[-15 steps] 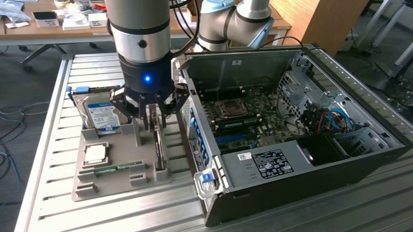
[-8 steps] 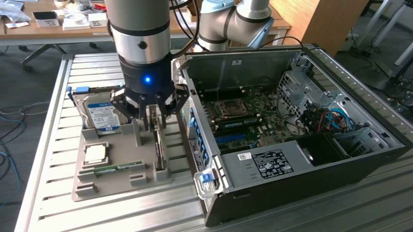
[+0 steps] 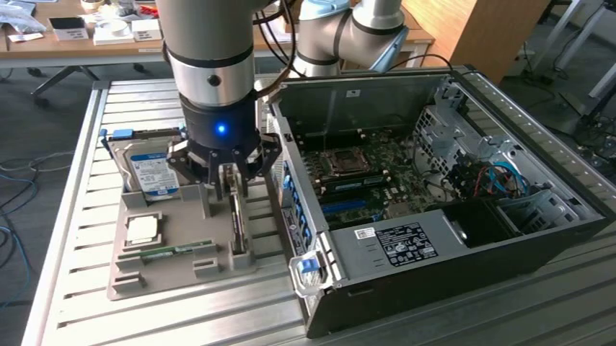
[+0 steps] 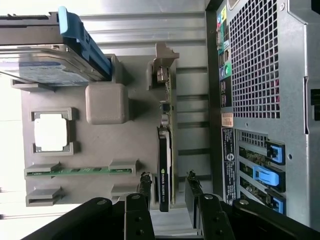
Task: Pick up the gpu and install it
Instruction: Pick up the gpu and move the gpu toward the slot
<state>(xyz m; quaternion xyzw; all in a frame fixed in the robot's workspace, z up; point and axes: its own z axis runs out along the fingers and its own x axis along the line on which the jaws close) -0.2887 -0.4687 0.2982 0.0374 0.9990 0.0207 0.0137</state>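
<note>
Exterior view: slatted metal table (image 3: 192, 317), grey tray (image 3: 144, 277) with gpu (image 3: 238, 231), wooden desk (image 3: 68, 49) behind

We see a blue-labelled hard drive (image 3: 149, 171), a square chip (image 3: 143, 229) and a green memory stick (image 3: 179, 250) in a grey tray (image 3: 166, 280); an open computer case (image 3: 452, 285) stands just beside it.

Black gpu (image 4: 164, 172), grey tray (image 4: 137, 132), blue-labelled hard drive (image 3: 152, 173)
</note>
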